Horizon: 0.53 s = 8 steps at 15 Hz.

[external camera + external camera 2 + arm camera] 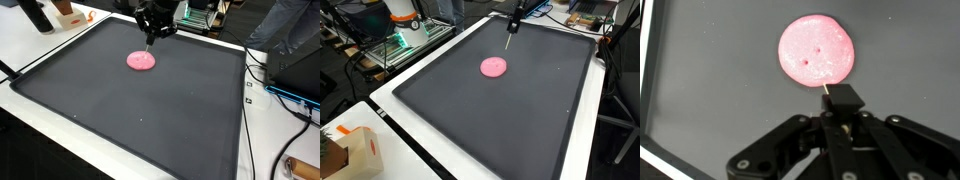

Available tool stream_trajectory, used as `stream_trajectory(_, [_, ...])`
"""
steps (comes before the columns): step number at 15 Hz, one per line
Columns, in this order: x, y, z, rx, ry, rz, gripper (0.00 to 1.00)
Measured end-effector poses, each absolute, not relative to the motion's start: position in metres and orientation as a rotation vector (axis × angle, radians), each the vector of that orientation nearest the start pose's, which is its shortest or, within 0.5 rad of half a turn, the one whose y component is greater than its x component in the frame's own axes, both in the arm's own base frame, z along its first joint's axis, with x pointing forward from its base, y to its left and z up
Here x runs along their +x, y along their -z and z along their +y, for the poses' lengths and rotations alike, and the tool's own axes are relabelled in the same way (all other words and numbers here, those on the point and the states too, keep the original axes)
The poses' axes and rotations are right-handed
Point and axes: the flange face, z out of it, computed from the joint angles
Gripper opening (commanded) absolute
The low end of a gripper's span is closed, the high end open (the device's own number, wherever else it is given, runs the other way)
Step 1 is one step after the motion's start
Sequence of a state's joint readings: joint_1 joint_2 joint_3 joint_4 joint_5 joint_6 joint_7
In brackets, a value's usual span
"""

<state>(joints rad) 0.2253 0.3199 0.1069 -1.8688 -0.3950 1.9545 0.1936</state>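
Observation:
A flat round pink disc (141, 61) with a few small dark dots lies on a large dark mat (150, 125) and shows in both exterior views (493, 67). In the wrist view the disc (816, 50) lies just ahead of the fingers. My gripper (150, 36) is shut on a thin pale stick (149, 44) that points down, its tip near the disc's edge on the gripper's side. The gripper (512, 24) and the stick (510, 33) hover over the mat's (500, 125) far end. In the wrist view the stick (826, 90) pokes out from between the shut fingers (843, 100) towards the disc's rim.
The mat has a raised rim and lies on a white table. A cardboard box (358, 150) stands at one table corner. An orange and white object (404, 15) and cluttered benches lie beyond the table. Cables (275, 90) run along one side.

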Motion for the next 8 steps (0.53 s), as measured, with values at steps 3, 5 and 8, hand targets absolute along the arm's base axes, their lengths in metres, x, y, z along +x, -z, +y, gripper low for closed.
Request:
stream_trajectory(3, [0.583, -0.354, 0.159, -3.356, -0.243, -0.634, 0.03])
stream_trajectory(5, [0.584, -0.367, 0.151, -3.306, -0.268, -0.664, 0.03])
stream_trajectory(8, [0.584, -0.385, 0.139, -3.243, -0.307, -0.689, 0.03])
